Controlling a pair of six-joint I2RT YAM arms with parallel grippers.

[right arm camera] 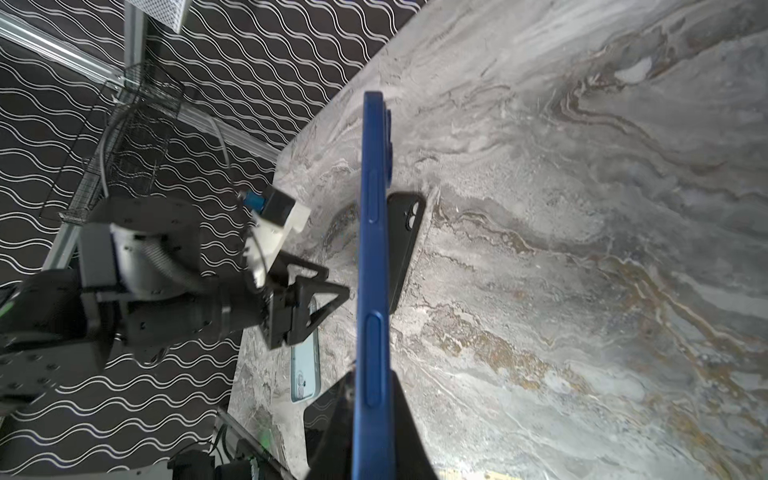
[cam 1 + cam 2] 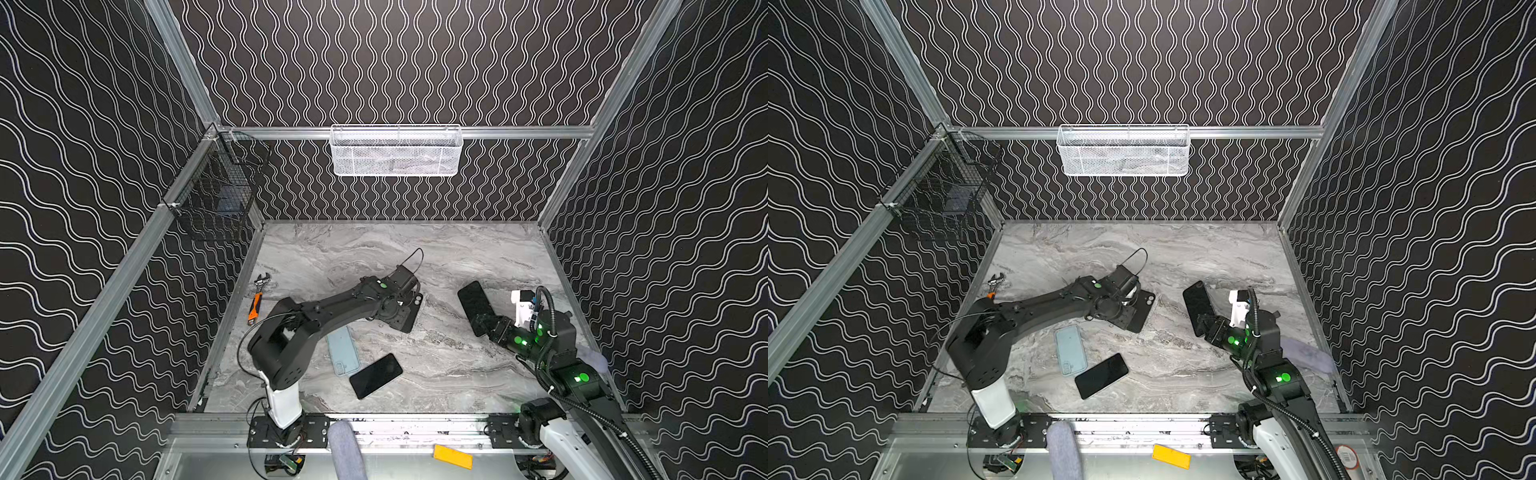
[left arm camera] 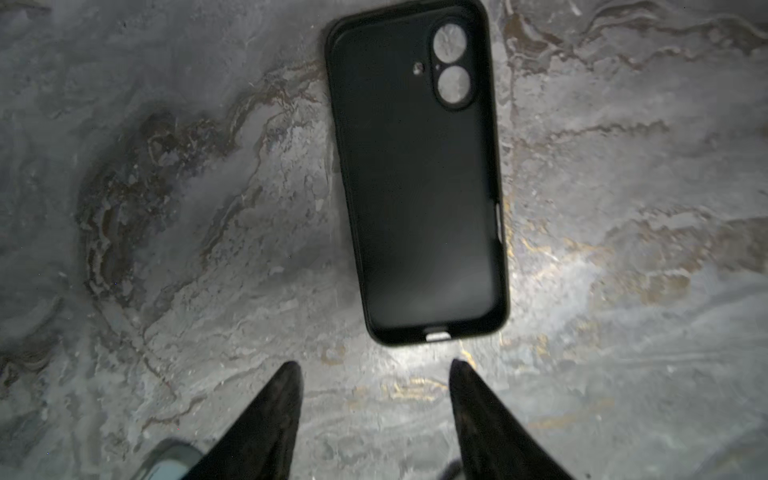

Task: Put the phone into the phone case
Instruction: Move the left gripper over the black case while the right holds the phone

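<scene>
Far left, a black wire basket (image 2: 214,189) hangs on the side rail. There's a dark boxy item in it, can't tell what. Below it an orange-handled wrench (image 2: 258,298) lies on the marble table (image 2: 436,249) by the left edge.

My left gripper (image 3: 374,365) is angled down over the table. Its fingers (image 3: 274,411) are spread partway w/ nothing between them, tips just short of the port end of the black case (image 3: 415,178). The case lies flat, hollow side up, and marble shows thru the lens cut-outs.

Nearer the front, a pale blue case (image 2: 343,351) lies flat, partly under the L arm in both top views. A black phone (image 2: 376,376) lies screen up just beside its near end. Touching or not, can't tell.

Mid rear, a white mesh basket (image 2: 397,151) hangs on the back rail w/ something pale grey inside, not identifiable.

Right of centre, my right gripper (image 2: 488,326) is clamped on the lower end of the blue phone (image 1: 374,232). The phone is lifted off the table, tilted, dark screen towards the top cam, well apart from the black case. At the R edge, a lilac cloth (image 2: 594,357) lies behind the R arm.
</scene>
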